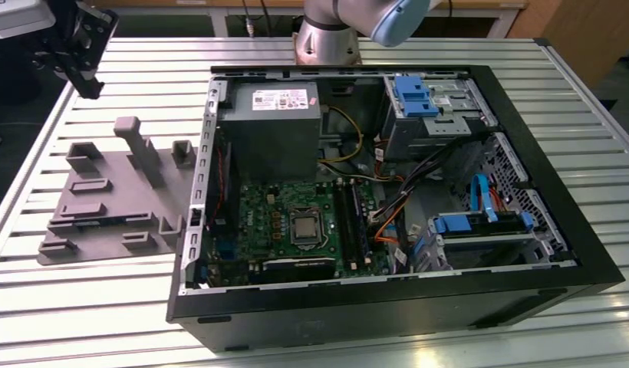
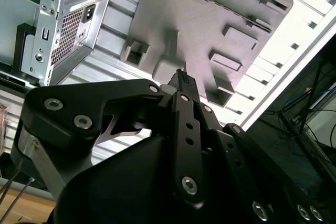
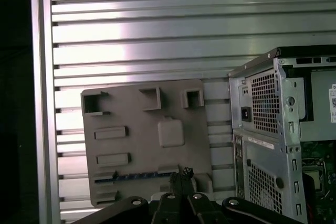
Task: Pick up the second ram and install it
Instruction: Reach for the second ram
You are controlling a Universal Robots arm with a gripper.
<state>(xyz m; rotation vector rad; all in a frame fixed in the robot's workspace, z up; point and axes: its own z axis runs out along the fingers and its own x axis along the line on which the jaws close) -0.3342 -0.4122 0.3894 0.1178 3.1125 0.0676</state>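
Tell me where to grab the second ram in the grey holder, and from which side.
Grip the second ram by its exposed long edge, near mid-length, with the pincer closing on its two flat faces, coming straight down onto the grey holder. It seems to stand on edge in a narrow slot, so only that thin edge is free.

A robotics workshop: slatted aluminium table (image 1: 110,307), opened computer case (image 1: 396,307), grey fixture tray (image 1: 125,195).

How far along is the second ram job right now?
Done: nothing visible yet. The second ram appears to sit in the grey holder. In hand: nothing; the tool, shut, hangs above that holder. Left: lifting it and seating it in the motherboard.
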